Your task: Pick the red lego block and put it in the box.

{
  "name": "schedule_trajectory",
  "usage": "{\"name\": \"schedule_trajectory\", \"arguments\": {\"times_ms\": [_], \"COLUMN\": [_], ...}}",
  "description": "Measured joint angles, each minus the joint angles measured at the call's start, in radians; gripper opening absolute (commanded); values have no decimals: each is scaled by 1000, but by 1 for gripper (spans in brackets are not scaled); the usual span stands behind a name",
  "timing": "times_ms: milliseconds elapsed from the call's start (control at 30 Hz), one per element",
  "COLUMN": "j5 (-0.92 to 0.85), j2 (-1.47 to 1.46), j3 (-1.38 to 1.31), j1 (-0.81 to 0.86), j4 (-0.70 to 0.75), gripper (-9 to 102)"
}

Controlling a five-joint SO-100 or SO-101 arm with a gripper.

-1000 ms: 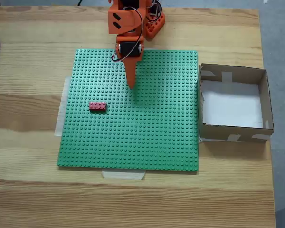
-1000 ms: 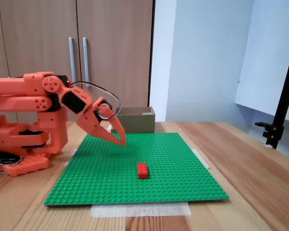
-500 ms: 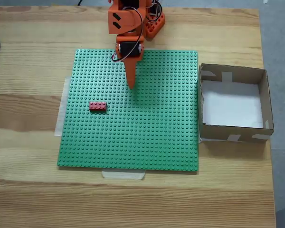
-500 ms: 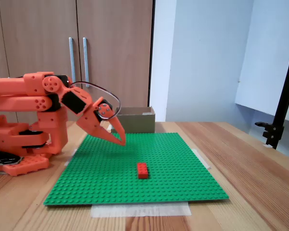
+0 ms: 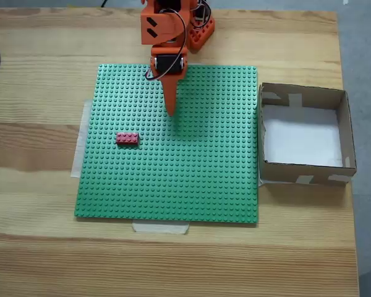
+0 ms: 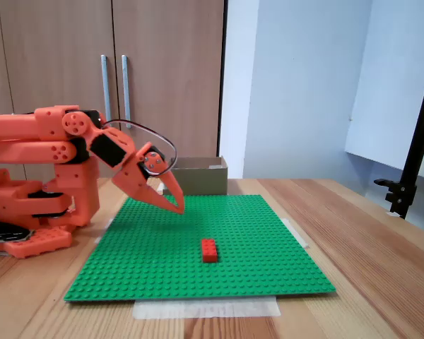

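Red lego block (image 5: 127, 138) hasn't moved on the baseplate (image 5: 191, 179); claw (image 5: 170, 111) stays pressed together, empty.

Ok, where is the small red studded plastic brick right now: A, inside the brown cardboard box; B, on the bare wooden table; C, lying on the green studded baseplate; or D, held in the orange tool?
C: the small red studded plastic brick lies on the green studded baseplate, apart from the orange tool and outside the brown cardboard box.
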Motion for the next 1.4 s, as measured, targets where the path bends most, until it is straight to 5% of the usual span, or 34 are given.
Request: {"name": "schedule_trajectory", "arguments": {"times_ms": [400,1400], "j5": [43,-140], "j2": [-117,-966], "j3": [-156,-1118], "j1": [-2,199], "j4": [25,376], "gripper": [-1,-1]}}
